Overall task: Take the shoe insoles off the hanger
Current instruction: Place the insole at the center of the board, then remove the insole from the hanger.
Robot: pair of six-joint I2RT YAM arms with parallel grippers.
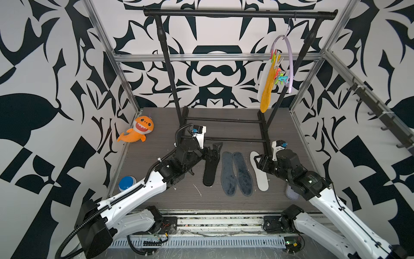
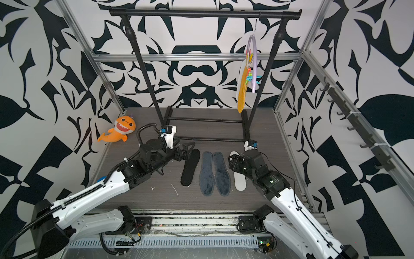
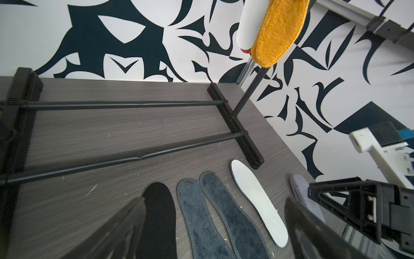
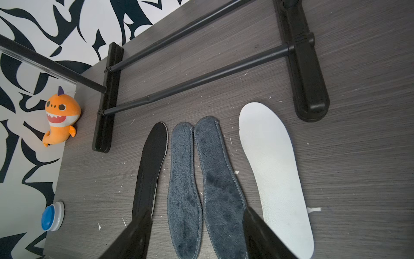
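Insoles (image 1: 266, 94) on hanger (image 1: 291, 67) edge-on, count unclear

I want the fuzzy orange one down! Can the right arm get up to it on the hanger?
Probably yes. The orange insole hangs on that arm's side with nothing between, and the right hand is open and empty.

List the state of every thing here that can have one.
hanger, hooked on the black rail.
orange insole, pegged to the hanger, hanging.
upper white insole, hanging on the hanger beside the orange one.
black insole, flat on the table.
grey-blue insoles, flat, side by side.
lower white insole, flat on the table.
left tool, open, empty.
right tool, open, empty.
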